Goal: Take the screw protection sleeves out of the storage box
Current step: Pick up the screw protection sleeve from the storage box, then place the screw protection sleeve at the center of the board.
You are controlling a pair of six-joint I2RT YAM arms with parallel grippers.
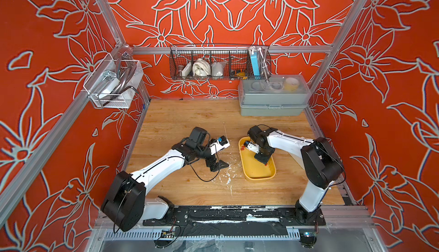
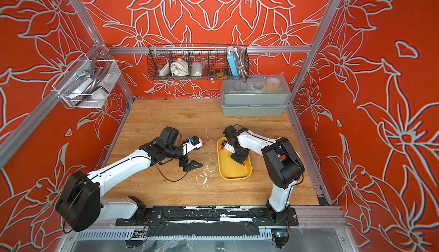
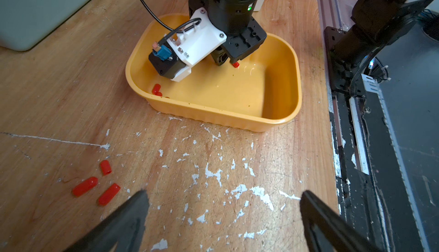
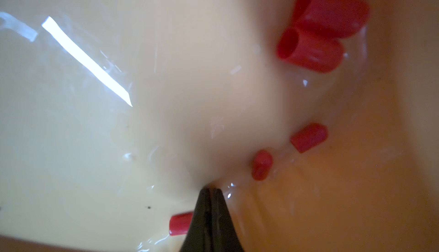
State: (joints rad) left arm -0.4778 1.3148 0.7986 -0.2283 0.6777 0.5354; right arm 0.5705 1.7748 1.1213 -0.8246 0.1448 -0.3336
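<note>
The yellow storage box [image 1: 257, 177] lies on the wooden table, right of centre. My right gripper [image 4: 211, 189] reaches down into it, shut, its tips against the floor of the box with nothing between them. One red screw protection sleeve [image 4: 180, 223] lies beside one finger, partly hidden by it. Several more sleeves [image 4: 308, 50] lie near the box wall, also seen in a top view [image 1: 242, 147]. Three sleeves [image 3: 105, 167] rest on the table outside the box. My left gripper [image 3: 223, 192] hovers open over the bare table beside them, left of the box [image 3: 213, 118].
A grey lidded box [image 1: 273, 101] stands at the back right. A wire basket [image 1: 219, 63] hangs on the back wall and a clear mesh basket [image 1: 114, 84] on the left frame. White paint flecks [image 3: 213, 174] mark the wood. A black rail [image 1: 225, 215] runs along the front edge.
</note>
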